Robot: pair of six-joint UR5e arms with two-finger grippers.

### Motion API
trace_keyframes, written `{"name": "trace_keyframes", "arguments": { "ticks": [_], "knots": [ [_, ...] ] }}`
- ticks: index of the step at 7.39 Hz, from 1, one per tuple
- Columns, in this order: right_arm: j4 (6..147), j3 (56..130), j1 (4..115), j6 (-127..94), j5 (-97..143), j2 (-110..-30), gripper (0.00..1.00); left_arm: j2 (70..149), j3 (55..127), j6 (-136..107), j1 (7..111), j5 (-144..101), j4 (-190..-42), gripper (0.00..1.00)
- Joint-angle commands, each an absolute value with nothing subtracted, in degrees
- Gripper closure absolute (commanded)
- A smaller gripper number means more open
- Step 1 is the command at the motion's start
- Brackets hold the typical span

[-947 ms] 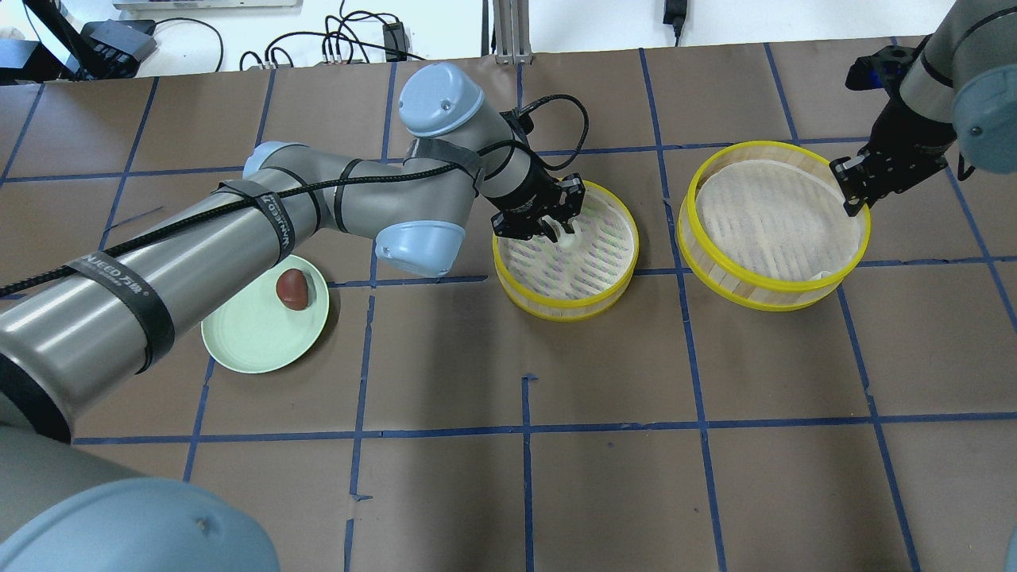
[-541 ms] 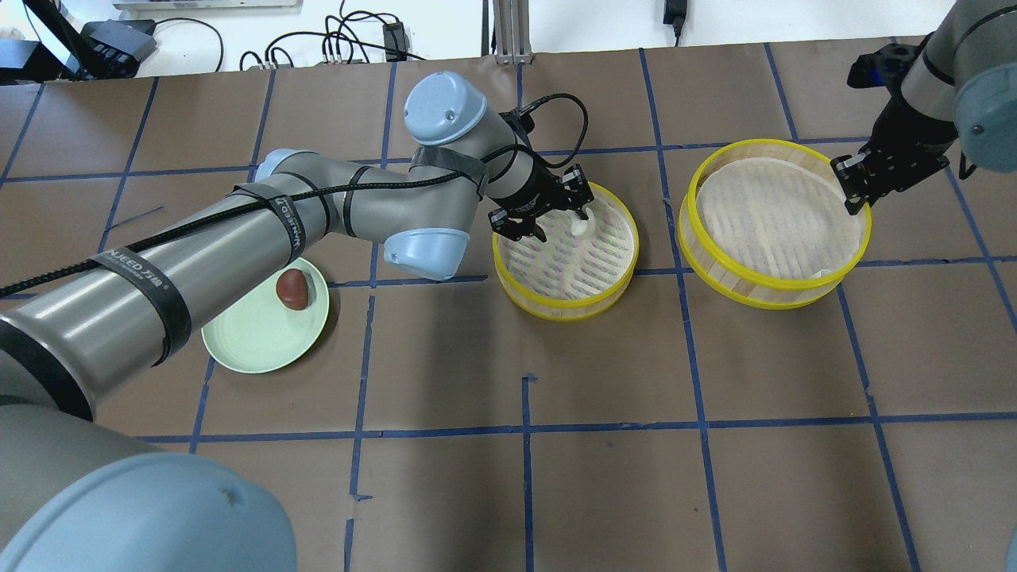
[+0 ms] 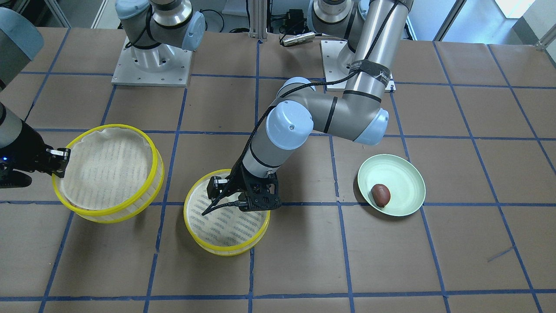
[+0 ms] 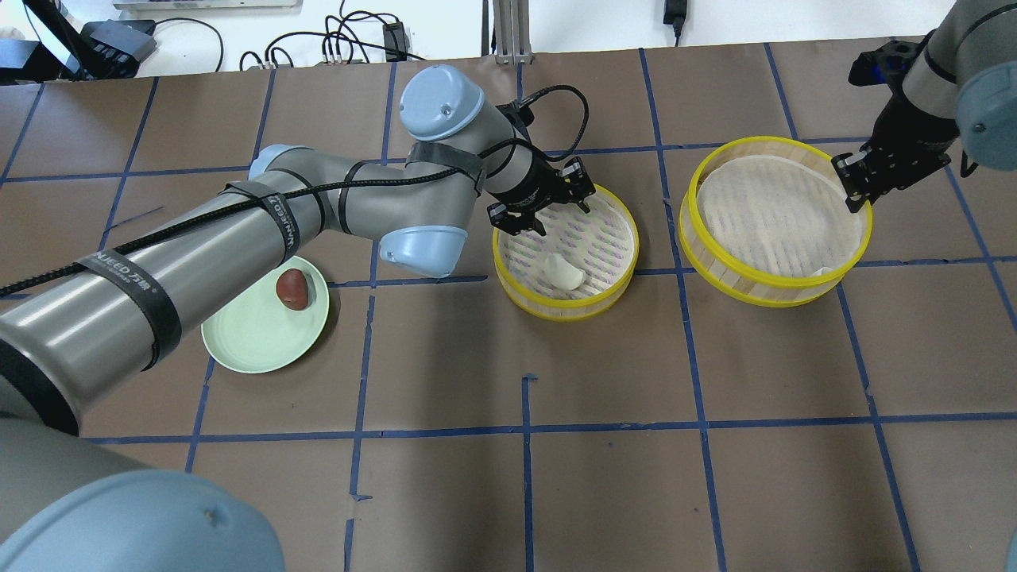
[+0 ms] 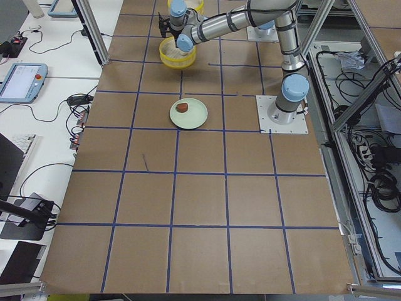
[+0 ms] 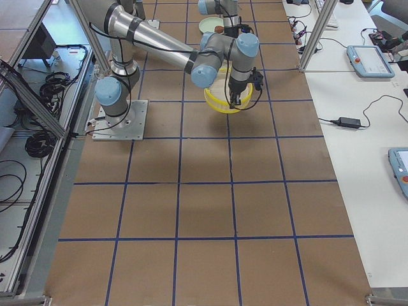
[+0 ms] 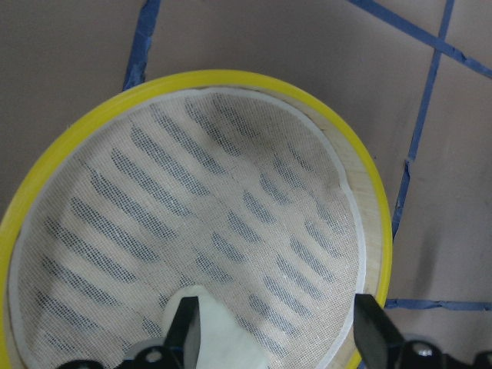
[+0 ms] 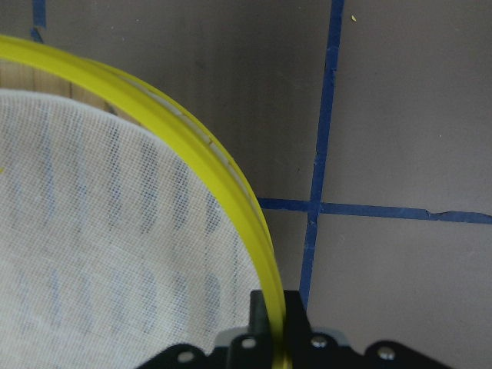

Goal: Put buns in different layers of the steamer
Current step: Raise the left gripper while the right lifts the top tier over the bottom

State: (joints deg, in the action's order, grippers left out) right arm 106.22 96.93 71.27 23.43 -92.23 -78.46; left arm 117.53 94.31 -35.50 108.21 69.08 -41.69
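Overhead exterior view has the left gripper (image 4: 560,216) hanging over the far rim of a yellow-rimmed steamer tier (image 4: 616,292), its two fingers spread apart and holding nothing. A white bun (image 4: 562,272) lies on the tier's cloth bottom, apart from the fingertips and on the robot's side of them. From the left wrist camera the bun (image 7: 219,338) shows low down, just beside one finger (image 7: 187,330).

Off to the right gripper's (image 4: 852,199) side, its fingers are clamped on the yellow rim of a second steamer tier (image 4: 747,274), which holds only its cloth liner. The right wrist camera shows that rim (image 8: 231,184) running in between the jaws.

A reddish-brown bun (image 4: 292,287) sits on a pale green plate (image 4: 254,349), well to the left of the left gripper, under that arm's forearm.
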Motion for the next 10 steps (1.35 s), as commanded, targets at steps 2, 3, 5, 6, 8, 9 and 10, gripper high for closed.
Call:
{"name": "trace_keyframes", "arguments": {
  "ticks": [2,3,5,6,8,9,10],
  "knots": [
    [107.22,96.33,74.69,15.5,-91.41,-78.4,0.85,107.28,94.57,-26.6,104.26,80.39,-59.75,0.12],
    [107.92,96.24,77.75,12.68,-91.41,-78.31,0.85,101.83,94.83,-20.63,100.32,85.38,-68.03,0.08],
    [111.16,95.89,84.87,1.8,-88.96,-77.52,0.85,94.95,95.63,-7.77,93.71,86.57,-80.45,0.08],
    [111.18,95.45,87.34,-1.9,-88.95,-77.08,0.85,93.01,95.63,-4.08,92.39,88.05,-82.77,0.05],
    [111.71,95.45,93.39,-8.83,-89.74,-75.86,0.85,91.58,95.8,-2.2,90.97,88.15,-84.64,0.05],
    [112.32,95.45,95.17,-10.36,-90.69,-74.2,0.85,91.32,95.8,-1.94,90.97,88.85,-84.99,0.04],
    [113.02,95.45,95.53,-10.46,-91.92,-72.53,0.85,91.32,95.63,-1.93,90.88,90.34,-84.9,0.03]
  ]
}}
